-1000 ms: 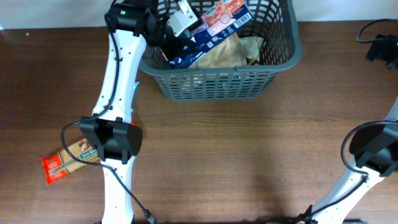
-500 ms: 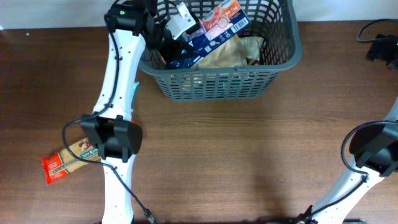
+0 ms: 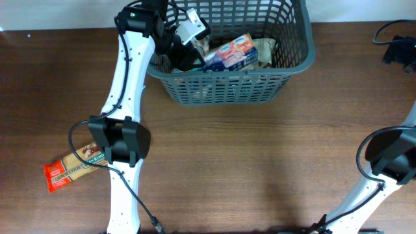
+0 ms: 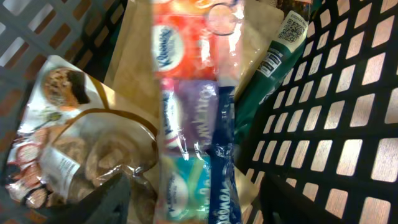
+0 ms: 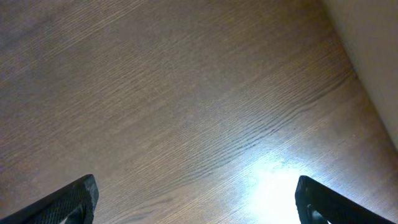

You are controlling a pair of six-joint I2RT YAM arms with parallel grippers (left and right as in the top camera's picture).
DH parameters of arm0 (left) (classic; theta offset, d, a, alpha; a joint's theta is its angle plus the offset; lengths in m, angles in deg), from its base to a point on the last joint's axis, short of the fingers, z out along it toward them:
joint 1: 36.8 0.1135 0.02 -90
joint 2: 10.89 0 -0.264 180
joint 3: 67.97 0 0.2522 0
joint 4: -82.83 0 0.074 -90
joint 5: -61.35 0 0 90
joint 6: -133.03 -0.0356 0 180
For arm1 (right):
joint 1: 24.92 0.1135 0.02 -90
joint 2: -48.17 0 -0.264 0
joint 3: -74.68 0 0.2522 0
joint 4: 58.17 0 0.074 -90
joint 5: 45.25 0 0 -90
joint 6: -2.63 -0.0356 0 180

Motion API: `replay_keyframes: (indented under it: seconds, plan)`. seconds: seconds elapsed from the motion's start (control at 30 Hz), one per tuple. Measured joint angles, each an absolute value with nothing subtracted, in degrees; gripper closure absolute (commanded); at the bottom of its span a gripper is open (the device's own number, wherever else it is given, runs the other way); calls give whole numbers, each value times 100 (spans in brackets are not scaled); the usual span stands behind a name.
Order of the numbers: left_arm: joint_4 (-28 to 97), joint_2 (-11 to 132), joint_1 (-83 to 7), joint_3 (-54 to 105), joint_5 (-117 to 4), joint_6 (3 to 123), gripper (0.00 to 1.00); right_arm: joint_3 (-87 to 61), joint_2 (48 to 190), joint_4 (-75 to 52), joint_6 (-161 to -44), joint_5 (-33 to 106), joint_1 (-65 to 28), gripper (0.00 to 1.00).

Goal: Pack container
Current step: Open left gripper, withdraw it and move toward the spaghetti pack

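My left tool (image 4: pixel 194 198) is down inside the container (image 3: pixel 229 90), at its left end. Jaws are apart, and the tissue pack (image 4: pixel 189 106) lies between them, next to a cookie bag (image 4: pixel 68 143). My right tool (image 5: pixel 196 198) is spread wide over bare surface (image 5: pixel 186 93), well apart from the container.

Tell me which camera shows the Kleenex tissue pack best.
Left wrist. The Kleenex tissue pack fills the middle of that view, logo readable, lying on snack bags inside the basket. Overhead shows it small, past the basket's near wall. Right wrist shows only the wooden table.
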State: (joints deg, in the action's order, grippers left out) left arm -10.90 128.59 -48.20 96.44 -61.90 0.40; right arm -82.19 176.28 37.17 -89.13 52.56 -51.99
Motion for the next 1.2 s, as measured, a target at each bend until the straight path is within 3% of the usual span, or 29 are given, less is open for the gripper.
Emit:
replay_keyframes:
  seconds: [0.37, 0.7, 0.9, 0.93, 1.2]
  plan:
    - [-926, 12859, -4817, 9878, -6195, 127, 30, -8219, 17628, 3717, -8911, 5254, -5199, 1]
    - [-1267, 12859, -4817, 12085, -5948, 505, 29, -8219, 17628, 3717, -8911, 5256, -5199, 1]
    - [-1743, 12599, -4739, 12485, -4968, 683, 13, -8219, 17628, 3717, -8911, 5256, -5199, 1]
    - [-1785, 12549, -4691, 12485, -4732, 713, 6, -8219, 17628, 3717, -8913, 5254, -5199, 1]
    - [-1879, 12090, -3788, 12485, -3421, 1504, 1, -8219, 17628, 3717, -8913, 5254, -5199, 1]
